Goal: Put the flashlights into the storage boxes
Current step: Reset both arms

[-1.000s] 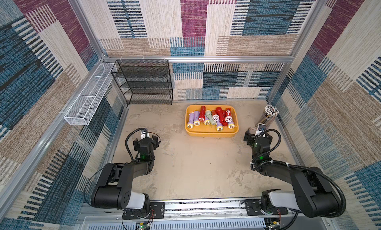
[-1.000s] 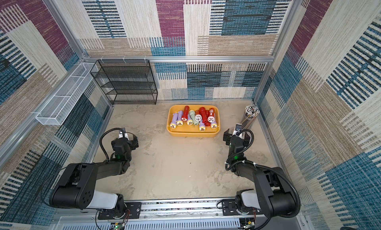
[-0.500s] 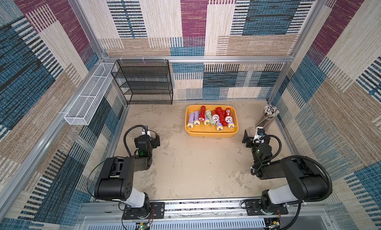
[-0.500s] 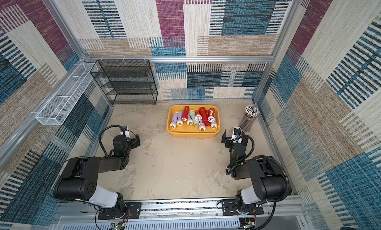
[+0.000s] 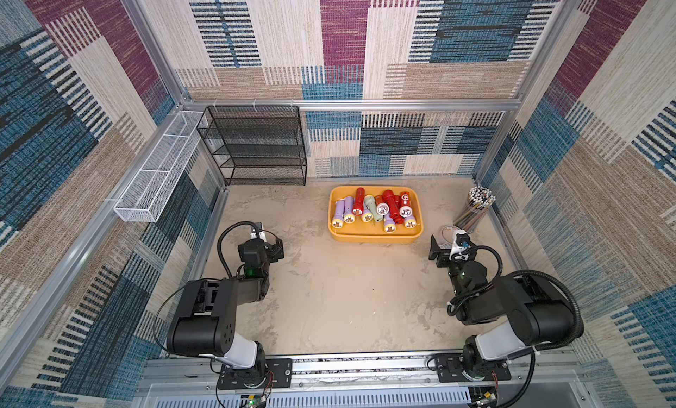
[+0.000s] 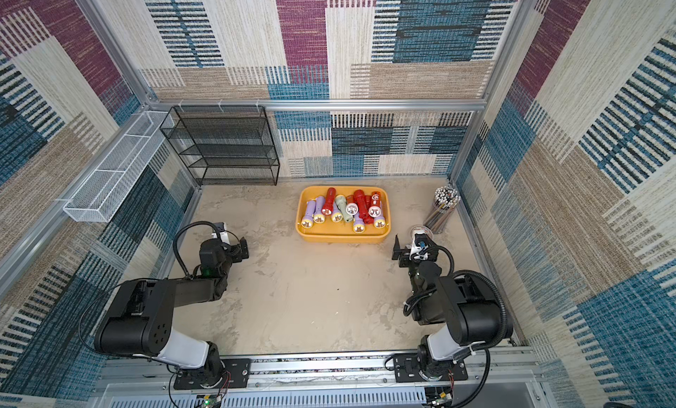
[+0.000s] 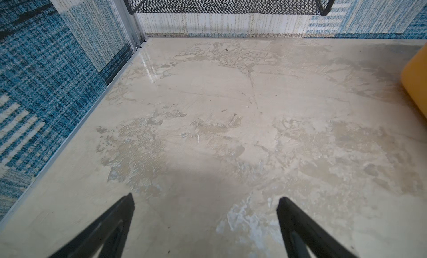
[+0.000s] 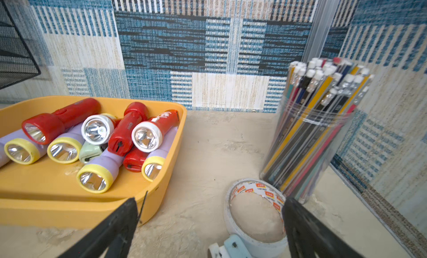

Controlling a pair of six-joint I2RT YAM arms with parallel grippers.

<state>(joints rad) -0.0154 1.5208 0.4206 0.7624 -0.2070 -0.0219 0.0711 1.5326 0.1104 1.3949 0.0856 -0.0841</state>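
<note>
On the left gripper (image 7: 206,200), 2 black fingers (image 7: 108,231), spread wide, with nothing between them but bare tabletop (image 7: 231,129). Hangs low at 9 o'clock of the floor in both top views, aimed toward 12.

On the right gripper (image 8: 210,200), 2 fingers (image 8: 309,233), likewise spread wide and gripping nothing. Sits at 3 o'clock, aimed toward 12. Just ahead of it, flat on the surface, a roll of tape (image 8: 251,187), white with a red-printed core. Overlapped at the rim by 1 fingertip in the wrist view, contact impossible to tell. Beyond the tape, toward 2 o'clock, a clear cup of pencils (image 8: 312,134), close to the side wall, the pencils leaning.

Toward 1 o'clock, near the back wall, the yellow-orange tray (image 5: 373,238). Inside it, the flashlights (image 5: 376,208), packed side by side and partly heaped on each other, most lenses facing 6 o'clock: lilac with yellow heads, red, 1 pale green.

Underfoot, a pale beige surface, mottled like worn plaster, glossy in patches, with a few dark specks.

In the 11 o'clock corner, a black mesh rack (image 5: 256,146) of several tiers, against the back wall. Along the 9-to-10 o'clock side, raised above the floor, a long white wire basket (image 5: 157,175).

On 3 sides, walls (image 5: 344,40) of woven patchwork in blue, beige, cream and plum, framed by aluminium rails (image 5: 365,104). At 6 o'clock, a metal base rail (image 5: 358,366) carrying both arms.
</note>
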